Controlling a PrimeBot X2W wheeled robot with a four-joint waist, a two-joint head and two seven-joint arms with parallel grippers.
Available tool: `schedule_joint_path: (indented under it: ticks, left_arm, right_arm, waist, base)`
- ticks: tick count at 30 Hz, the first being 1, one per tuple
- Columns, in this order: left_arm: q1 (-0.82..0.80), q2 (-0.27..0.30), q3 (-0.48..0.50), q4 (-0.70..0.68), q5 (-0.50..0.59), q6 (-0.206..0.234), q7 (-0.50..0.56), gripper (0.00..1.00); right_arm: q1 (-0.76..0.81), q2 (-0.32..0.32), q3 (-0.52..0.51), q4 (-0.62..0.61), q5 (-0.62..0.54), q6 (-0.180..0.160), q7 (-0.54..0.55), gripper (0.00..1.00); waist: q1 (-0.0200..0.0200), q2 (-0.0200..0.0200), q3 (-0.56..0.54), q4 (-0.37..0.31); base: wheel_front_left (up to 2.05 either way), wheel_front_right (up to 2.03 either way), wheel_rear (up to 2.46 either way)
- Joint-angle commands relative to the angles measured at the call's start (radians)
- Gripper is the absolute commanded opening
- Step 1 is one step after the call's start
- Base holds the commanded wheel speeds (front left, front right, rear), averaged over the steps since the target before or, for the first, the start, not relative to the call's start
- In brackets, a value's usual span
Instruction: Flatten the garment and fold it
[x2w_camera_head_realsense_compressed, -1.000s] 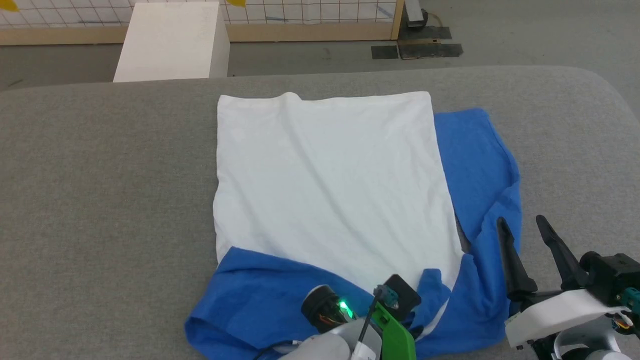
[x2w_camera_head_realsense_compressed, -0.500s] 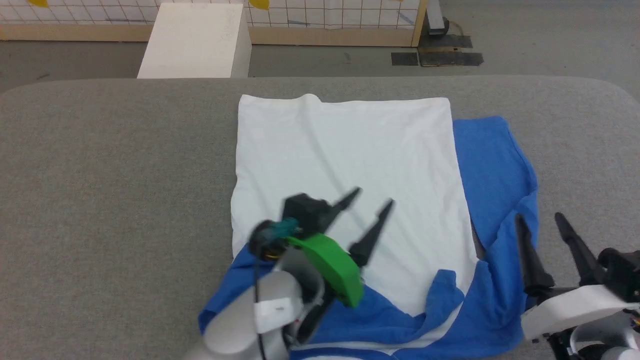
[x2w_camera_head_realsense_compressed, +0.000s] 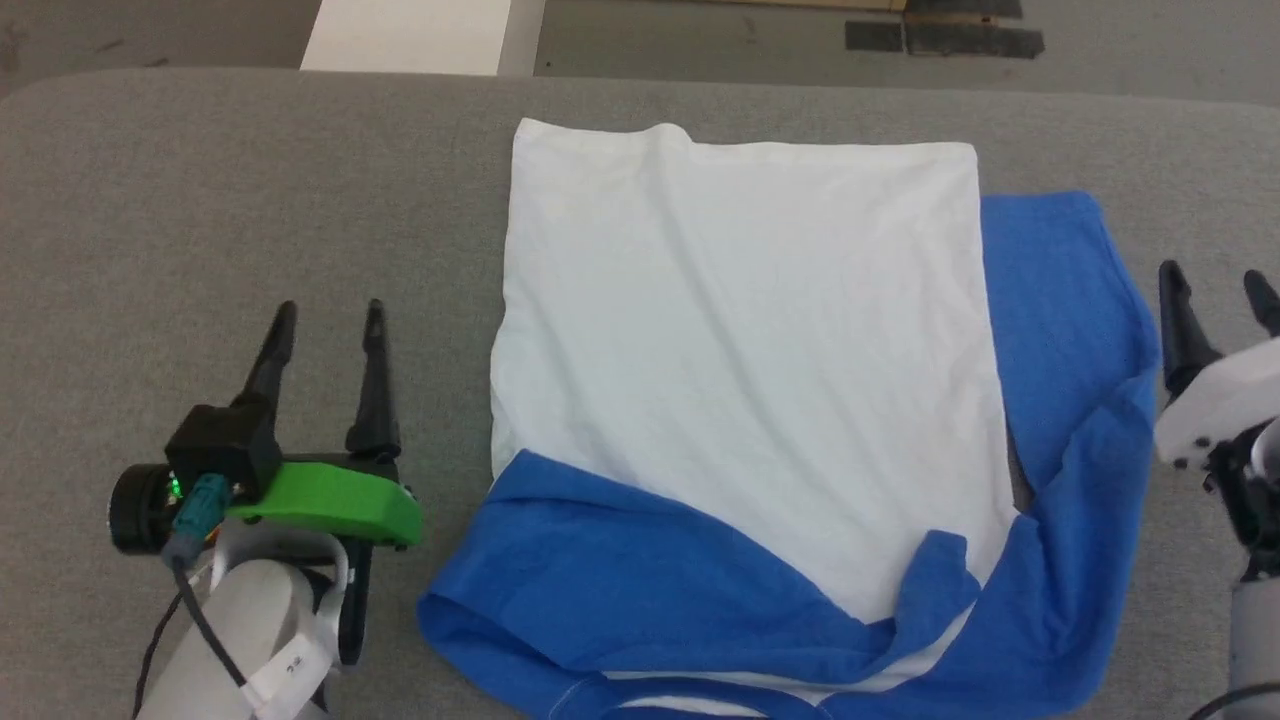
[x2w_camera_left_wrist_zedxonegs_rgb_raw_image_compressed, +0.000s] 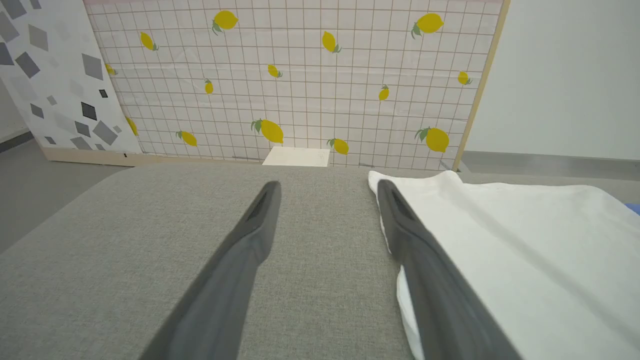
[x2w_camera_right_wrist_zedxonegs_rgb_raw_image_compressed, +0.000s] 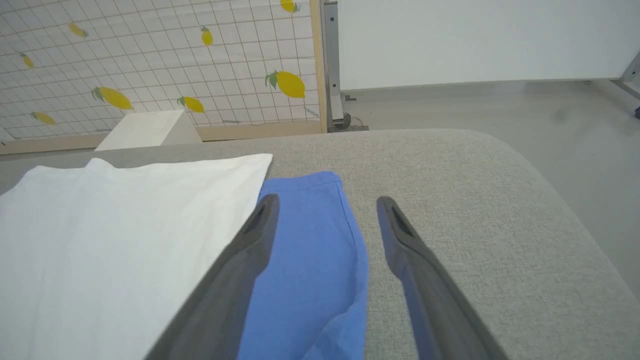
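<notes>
One bright-blue sleeve (x2w_camera_head_realsense_compressed: 620, 570) is lying folded across the white soft-cloth garment (x2w_camera_head_realsense_compressed: 740, 330); the other is awaiting folding. Left gripper (x2w_camera_head_realsense_compressed: 330, 306) and right gripper (x2w_camera_head_realsense_compressed: 1212, 272) are hanging spread, empty.

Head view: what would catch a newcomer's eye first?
The white garment lies spread mid-table, its bright-blue sleeves bunched along the near and right edges. The open left gripper, with a green mount, is over the grey table to its left. The right gripper is open at the far right.
</notes>
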Motion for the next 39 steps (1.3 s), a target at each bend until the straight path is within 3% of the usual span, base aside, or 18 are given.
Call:
schedule_joint_path:
  ticks: [1,12,21,22,23,24,25,28,39]
  left_arm:
    - [0.024,-0.012,0.033,-0.017,0.021,-0.008,-0.004,1.0]
    - [0.044,-0.157,0.23,-0.113,0.144,-0.118,-0.004,1.0]
    - [0.03,-0.241,0.307,-0.104,0.219,-0.207,-0.004,1.0]
    - [0.032,-0.247,0.313,-0.101,0.224,-0.213,-0.004,1.0]
    - [0.035,-0.252,0.319,-0.097,0.23,-0.22,-0.004,1.0]
    - [0.037,-0.257,0.324,-0.093,0.233,-0.226,-0.004,1.0]
    - [0.041,-0.261,0.33,-0.089,0.238,-0.233,-0.004,1.0]
    - [0.053,-0.27,0.345,-0.079,0.252,-0.245,-0.004,1.0]
    - [0.15,-0.283,0.377,-0.031,0.291,-0.274,-0.004,1.0]
  right_arm:
    - [-0.056,-0.013,-0.016,0.035,0.0,-0.001,0.02,1.0]
    - [-0.38,-0.104,-0.104,0.311,-0.092,-0.001,0.21,1.0]
    - [-0.466,-0.107,-0.175,0.399,-0.16,-0.001,0.375,1.0]
    - [-0.466,-0.102,-0.19,0.402,-0.167,-0.001,0.393,0.95]
    - [-0.463,-0.097,-0.207,0.402,-0.177,-0.001,0.411,0.47]
    - [-0.457,-0.094,-0.214,0.399,-0.184,-0.001,0.421,0.41]
    - [-0.45,-0.089,-0.224,0.394,-0.189,-0.001,0.43,0.0]
    - [-0.425,-0.085,-0.245,0.371,-0.19,-0.001,0.414,0.0]
    - [-0.195,-0.082,-0.344,0.195,-0.179,-0.001,0.176,0.0]
  waist:
    - [0.0,0.0,0.074,0.043]
    - [0.0,0.0,0.247,0.123]
    - [0.0,0.0,0.281,0.147]
    - [0.0,0.0,0.277,0.146]
    - [0.0,0.0,0.271,0.146]
    - [0.0,0.0,0.264,0.145]
    - [0.0,0.0,0.256,0.142]
    - [0.0,0.0,0.224,0.132]
    - [0.0,0.0,0.021,0.054]
  base:
    - [0.0,0.0,0.0]
    - [0.0,0.0,0.0]
    - [0.0,0.0,0.0]
    - [0.0,0.0,0.0]
    - [0.0,0.0,0.0]
    - [0.0,0.0,0.0]
    - [0.0,0.0,0.0]
    - [0.0,0.0,0.0]
    - [0.0,0.0,0.0]
